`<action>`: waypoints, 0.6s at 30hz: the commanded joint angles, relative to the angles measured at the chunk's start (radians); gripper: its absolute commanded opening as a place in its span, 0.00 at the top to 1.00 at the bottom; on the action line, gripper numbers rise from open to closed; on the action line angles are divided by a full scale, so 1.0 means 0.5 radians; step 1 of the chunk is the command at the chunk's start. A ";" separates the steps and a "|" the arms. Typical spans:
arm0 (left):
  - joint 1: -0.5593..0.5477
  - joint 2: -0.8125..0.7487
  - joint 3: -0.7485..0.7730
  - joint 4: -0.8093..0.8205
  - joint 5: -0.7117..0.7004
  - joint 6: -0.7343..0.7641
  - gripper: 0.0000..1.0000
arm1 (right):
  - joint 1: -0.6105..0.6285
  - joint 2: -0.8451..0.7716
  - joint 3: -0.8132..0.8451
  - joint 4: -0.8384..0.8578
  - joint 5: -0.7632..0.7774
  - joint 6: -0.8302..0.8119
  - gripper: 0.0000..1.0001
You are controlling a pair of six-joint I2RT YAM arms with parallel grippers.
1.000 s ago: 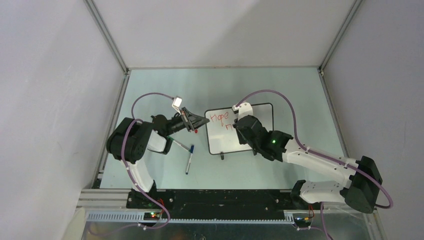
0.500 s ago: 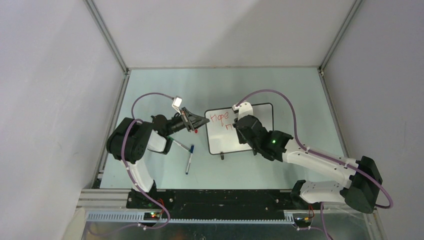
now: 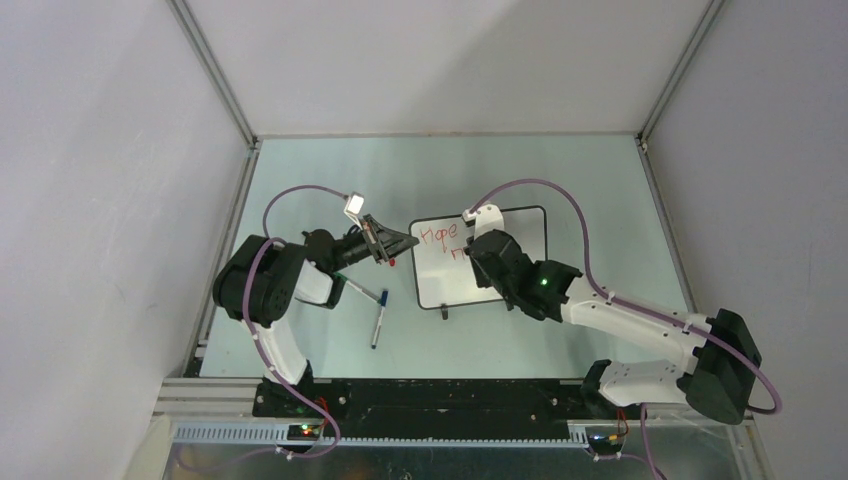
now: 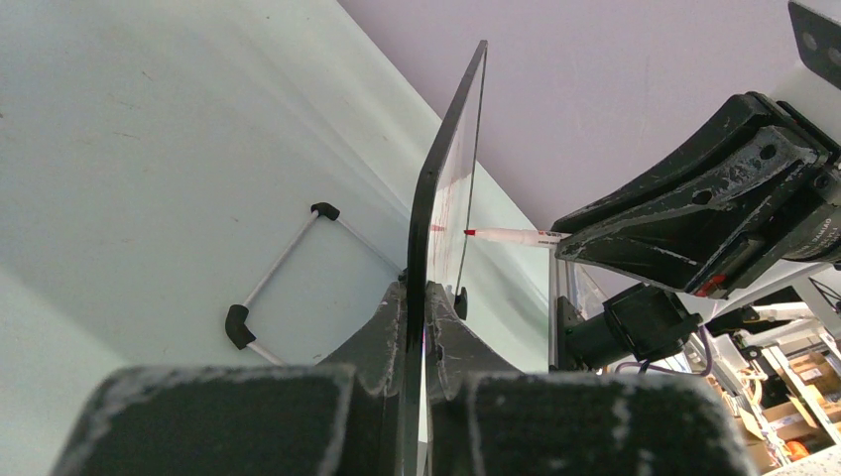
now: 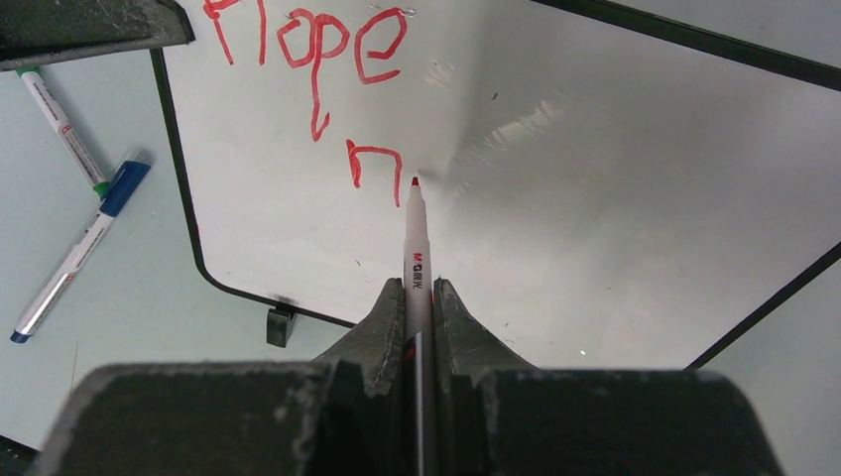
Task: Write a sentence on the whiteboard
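Note:
The whiteboard [image 3: 447, 280] stands tilted at mid-table. My left gripper [image 3: 405, 243] is shut on its left edge, and the left wrist view shows both fingers pinching the thin black frame [image 4: 417, 297]. The sentence [image 5: 307, 50] reads "Hope" in red, with an "n" on a lower line. My right gripper [image 5: 420, 288] is shut on a red marker [image 5: 415, 248]. The marker's tip sits at the whiteboard [image 5: 615, 198] just right of the "n". From above, the right gripper [image 3: 478, 250] covers the board's middle. The left wrist view shows the marker [image 4: 511, 236] meeting the board [image 4: 443, 178].
Two pens lie on the table left of the board: a blue-capped one [image 5: 74, 263] and a green-banded one [image 5: 60, 124], the former also seen from above [image 3: 378, 320]. A small red cap [image 3: 392, 262] sits under the left gripper. The board's black foot [image 5: 281, 325] and wire stand [image 4: 283, 263] rest on the table.
The right arm's forearm and elbow have shifted slightly left. The left arm, the board and the writing look the same.

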 commanded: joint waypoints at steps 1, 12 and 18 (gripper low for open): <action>-0.034 -0.039 -0.023 0.047 0.055 0.070 1.00 | -0.019 0.020 0.026 0.094 0.001 -0.019 1.00; -0.036 -0.038 -0.022 0.047 0.053 0.070 1.00 | -0.048 0.057 0.026 0.090 -0.002 -0.005 1.00; -0.036 -0.036 -0.020 0.047 0.052 0.070 1.00 | -0.060 0.026 0.027 0.058 0.034 0.010 1.00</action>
